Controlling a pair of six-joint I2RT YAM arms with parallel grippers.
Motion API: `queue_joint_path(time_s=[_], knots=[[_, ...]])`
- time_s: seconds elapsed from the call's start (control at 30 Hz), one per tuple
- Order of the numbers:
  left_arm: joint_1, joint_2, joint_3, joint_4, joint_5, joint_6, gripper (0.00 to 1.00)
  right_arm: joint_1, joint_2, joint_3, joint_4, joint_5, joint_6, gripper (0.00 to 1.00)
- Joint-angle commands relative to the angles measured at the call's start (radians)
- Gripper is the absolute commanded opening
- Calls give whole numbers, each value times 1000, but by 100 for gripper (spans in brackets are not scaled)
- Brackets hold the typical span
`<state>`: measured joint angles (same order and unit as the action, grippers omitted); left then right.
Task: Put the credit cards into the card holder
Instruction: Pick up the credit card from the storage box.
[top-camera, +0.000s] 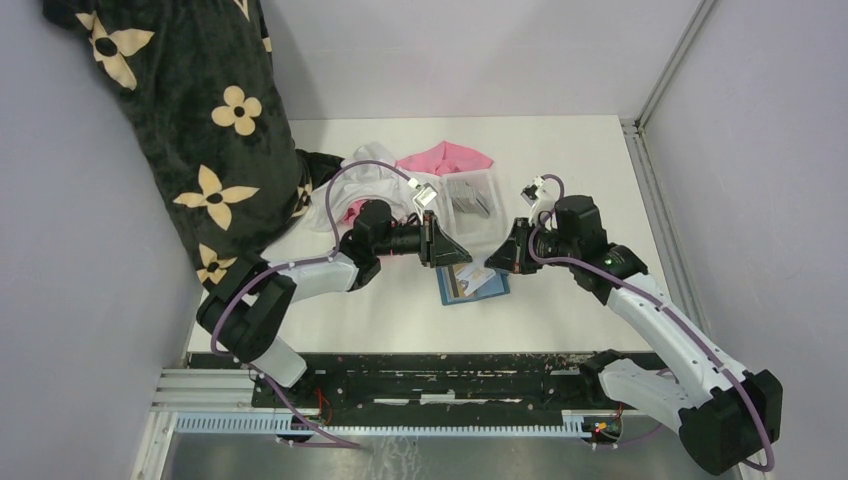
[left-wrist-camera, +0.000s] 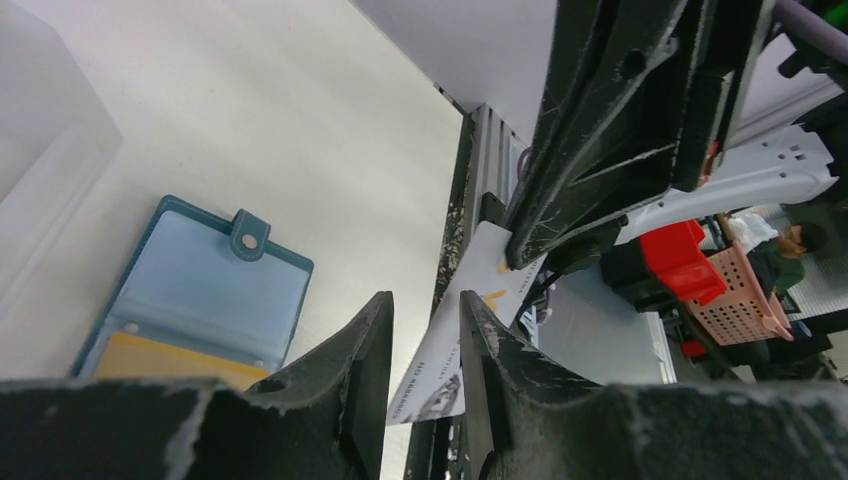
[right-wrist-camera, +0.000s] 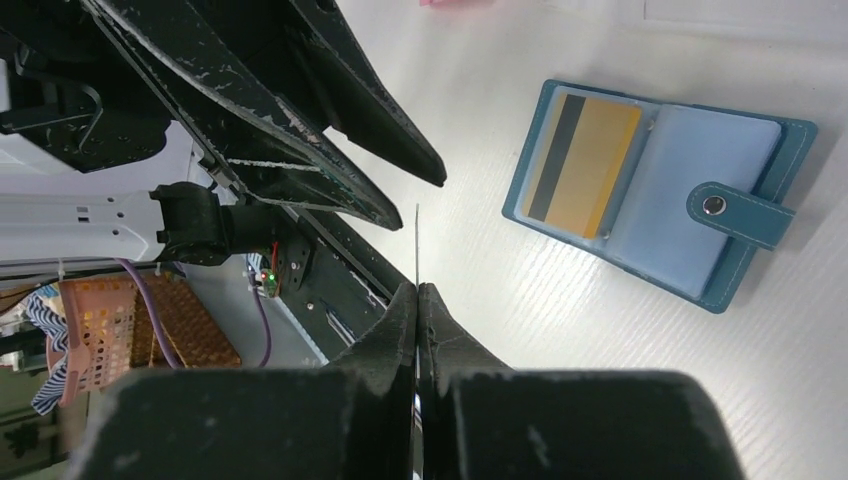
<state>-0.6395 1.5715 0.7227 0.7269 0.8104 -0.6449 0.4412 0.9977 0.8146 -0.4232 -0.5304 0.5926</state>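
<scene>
1. Right hand (right-wrist-camera: 417, 290) has its fingers pressed together on a thin white card (left-wrist-camera: 480, 275), held on edge. Its own camera sees that card only as a hairline running out from the fingertips.
2. Left hand (left-wrist-camera: 425, 300) faces it, fingers apart. In the left wrist view the card's lower end shows in the gap between them. Whether either finger touches it I cannot tell.
3. Holder (right-wrist-camera: 720, 150) lies open and flat on the surface (top-camera: 560, 160), below and between the two hands in the top view. Its tab with the snap (right-wrist-camera: 712, 205) lies over the pale sleeve.
4. A gold card (right-wrist-camera: 590, 165) with a dark stripe sits in the holder's other half. In the left wrist view a finger hides most of it, and only a yellow strip shows.
5. Tray (top-camera: 487, 185), clear, stands farther back on the surface with grey cards (top-camera: 468, 198) inside. From above they overlap and cannot be counted.
6. Writing: the white card bears an orange mark and a grey picture near one end, too small and too tilted to read.
7. Pink cloth (top-camera: 445, 158) lies behind the tray, with its near edge hidden by the tray and the left arm's cable.
8. A dark blanket with pale flowers hangs at the far left, cut off by the top edge of the view.
</scene>
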Motion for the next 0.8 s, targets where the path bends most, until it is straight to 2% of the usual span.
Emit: queue_joint_path(time_s=[0.0,0.17,0.43,0.53,0.67,0.77], knots=[[19,29,-25,192,96,-113,38,-27,9,-11,97,-69,24,1],[26,83,-37,330,154,-218,37,-57,21,-9,118,-106,30,1],[27,147,-39,449,201,-302,35,-73,73,-17,180,-151,57,1],[28,172,-36,491,221,-333,28,-79,100,-29,220,-166,79,1],[27,205,-37,539,235,-371,4,-88,121,-37,258,-178,98,1],[26,230,-54,617,234,-417,3,-92,129,-40,282,-188,114,1]])
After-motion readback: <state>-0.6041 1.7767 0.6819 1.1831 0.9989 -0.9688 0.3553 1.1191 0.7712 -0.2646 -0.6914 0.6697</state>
